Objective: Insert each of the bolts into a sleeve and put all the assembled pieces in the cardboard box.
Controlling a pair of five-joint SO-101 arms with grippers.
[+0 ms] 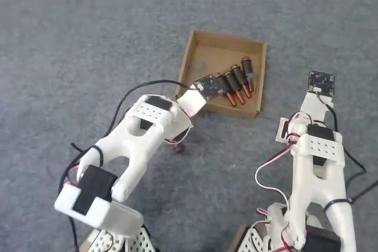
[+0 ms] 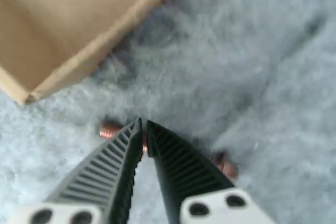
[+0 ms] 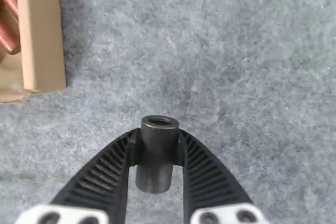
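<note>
Right wrist view: right claw (image 3: pixel 157 140) clamps dark sleeve (image 3: pixel 156 156) upright, bore up, likely to receive bolt. Left claw (image 2: pixel 143 128) closed next to copper bolt (image 2: pixel 109 129) beside cardboard box (image 1: pixel 220 51) holding four assembled pieces (image 1: pixel 236 87).

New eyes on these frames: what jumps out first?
The right gripper clamps a dark sleeve, bore facing its wrist camera, over grey carpet near the cardboard box. The left gripper is closed next to a copper bolt on the carpet by the box's corner. Four assembled pieces lie side by side in the box.
</note>
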